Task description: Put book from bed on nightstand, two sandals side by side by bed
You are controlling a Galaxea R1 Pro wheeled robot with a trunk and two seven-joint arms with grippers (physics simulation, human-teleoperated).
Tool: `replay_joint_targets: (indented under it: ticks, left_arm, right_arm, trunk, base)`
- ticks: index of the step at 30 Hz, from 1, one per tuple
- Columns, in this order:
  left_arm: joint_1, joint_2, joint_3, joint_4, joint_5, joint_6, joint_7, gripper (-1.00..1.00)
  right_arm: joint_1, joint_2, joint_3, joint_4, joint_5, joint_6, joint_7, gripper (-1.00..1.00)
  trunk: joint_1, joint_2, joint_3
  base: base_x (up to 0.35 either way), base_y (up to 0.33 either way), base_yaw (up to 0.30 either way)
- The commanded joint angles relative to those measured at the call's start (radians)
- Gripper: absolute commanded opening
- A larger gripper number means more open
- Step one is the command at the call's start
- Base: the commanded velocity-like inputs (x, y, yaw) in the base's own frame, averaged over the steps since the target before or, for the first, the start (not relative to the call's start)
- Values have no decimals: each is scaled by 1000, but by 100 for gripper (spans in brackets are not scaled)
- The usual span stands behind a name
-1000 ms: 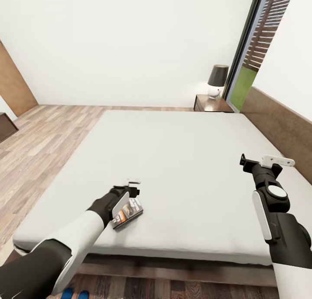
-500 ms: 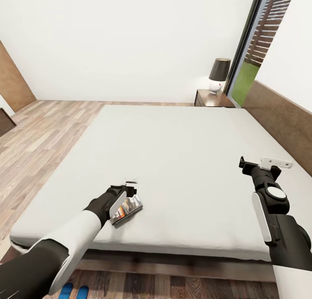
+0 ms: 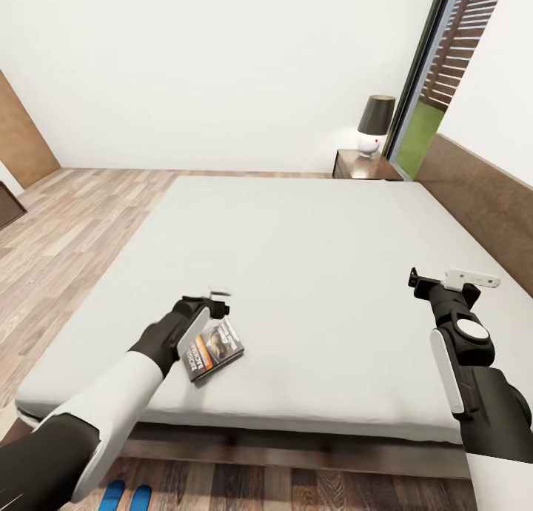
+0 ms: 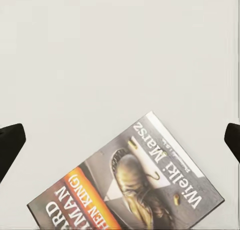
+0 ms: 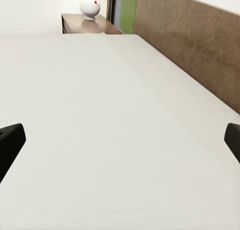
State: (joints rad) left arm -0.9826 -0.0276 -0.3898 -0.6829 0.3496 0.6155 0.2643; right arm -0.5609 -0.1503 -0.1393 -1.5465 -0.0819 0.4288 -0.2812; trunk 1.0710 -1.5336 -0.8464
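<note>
Bed (image 3: 311, 274): grey mattress, book (image 3: 215, 350) flat near foot edge. Sandals (image 3: 126, 496) on floor (image 3: 66, 229).

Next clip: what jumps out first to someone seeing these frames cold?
The big grey bed takes up most of the head view, with a small book lying flat near its foot edge. The left gripper, fingers spread, hangs right over the book, whose cover shows large at the left wrist. Far off, a lamp stands on the nightstand by the window.
</note>
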Motion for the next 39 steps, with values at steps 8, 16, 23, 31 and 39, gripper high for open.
replay_joint_targets:
  ticks: [8, 16, 23, 31, 39]
  left_arm:
    - [-11, 4, 8, -31, 17, 91, 12, 100]
    - [-16, 4, 34, -42, 9, 134, 13, 100]
    - [-16, 2, 35, -43, 9, 131, 14, 100]
    - [-16, 2, 27, -48, 9, 126, 6, 100]
    - [-16, -1, 25, -49, 9, 119, 6, 100]
  right_arm:
    - [-1, -1, 1, -1, -9, 4, -6, 100]
    - [-1, -1, 1, -1, -9, 4, -6, 100]
    - [-1, -1, 1, -1, -9, 4, -6, 100]
    - [-1, -1, 1, -1, -9, 4, -7, 100]
    - [-1, -2, 0, -1, -9, 4, -7, 100]
  trunk:
    - [0, 0, -1]
    - [0, 0, -9]
    - [11, -21, -29]
    - [42, -77, -67]
    - [73, -133, -104]
  base:
    - [0, 0, 0]
    - [0, 0, 0]
    - [0, 0, 0]
    - [0, 0, 0]
    - [0, 0, 0]
